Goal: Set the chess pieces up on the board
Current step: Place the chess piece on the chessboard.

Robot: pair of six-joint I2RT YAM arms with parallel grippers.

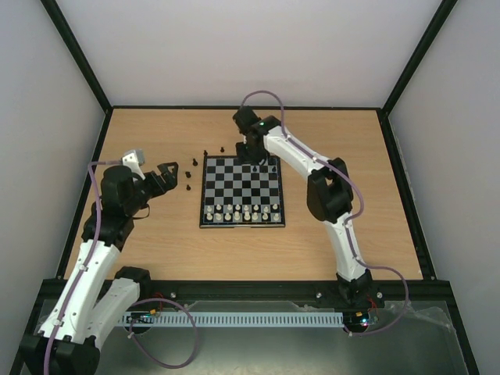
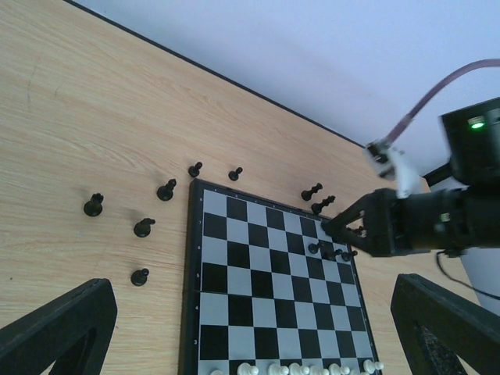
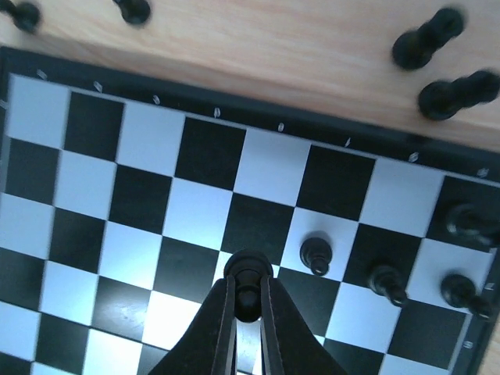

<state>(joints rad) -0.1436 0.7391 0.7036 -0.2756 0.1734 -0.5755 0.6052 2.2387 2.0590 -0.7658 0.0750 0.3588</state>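
Black piece [image 3: 248, 266] pinched in my right hand [image 3: 248, 293], clamped tight, low over board [image 1: 234, 187] far side beside placed pieces [image 3: 315, 254], likely to extend their row. My left hand [image 1: 160, 178] gaped wide, empty, near loose pieces [image 1: 188, 173] on worktop [image 1: 336, 242], ready for one.

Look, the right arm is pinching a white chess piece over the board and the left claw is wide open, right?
Not quite. What the right gripper pinches is a black piece, not a white one; the right wrist view shows it. The rest holds: it is over the board, and the left gripper is wide open.
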